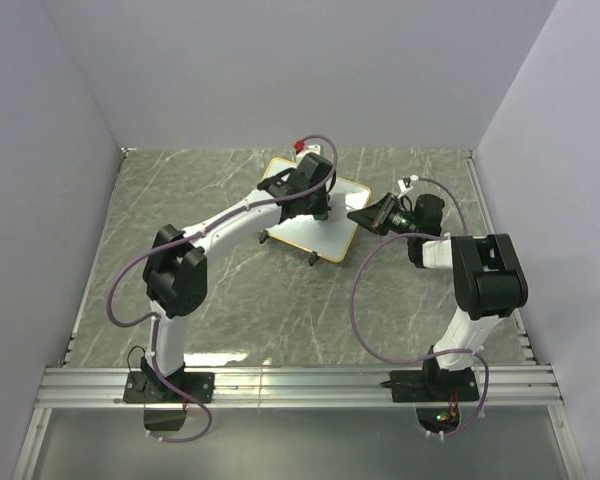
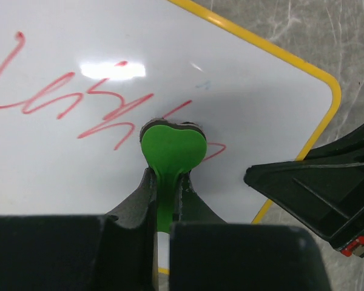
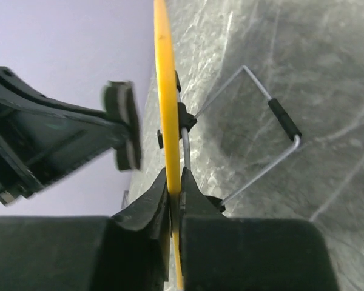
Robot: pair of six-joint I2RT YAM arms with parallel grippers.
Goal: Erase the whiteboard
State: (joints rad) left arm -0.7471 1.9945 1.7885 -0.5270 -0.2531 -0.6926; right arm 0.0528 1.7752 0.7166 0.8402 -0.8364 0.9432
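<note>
The whiteboard (image 1: 332, 231), white with a yellow frame, lies in the middle of the table. In the left wrist view its white face (image 2: 79, 157) carries red scribbles (image 2: 67, 100). My left gripper (image 2: 165, 177) is shut on a green eraser (image 2: 171, 151), which presses on the board at the right end of the scribbles. My right gripper (image 3: 175, 182) is shut on the board's yellow edge (image 3: 165, 91), seen edge-on. In the top view the left gripper (image 1: 318, 205) is over the board and the right gripper (image 1: 365, 217) is at its right edge.
The red-and-white thing near the board's far corner is part of my left arm's wrist. The board's wire stand (image 3: 273, 115) with black sleeves sticks out under it. The grey marble table (image 1: 200, 200) is walled at the back and both sides.
</note>
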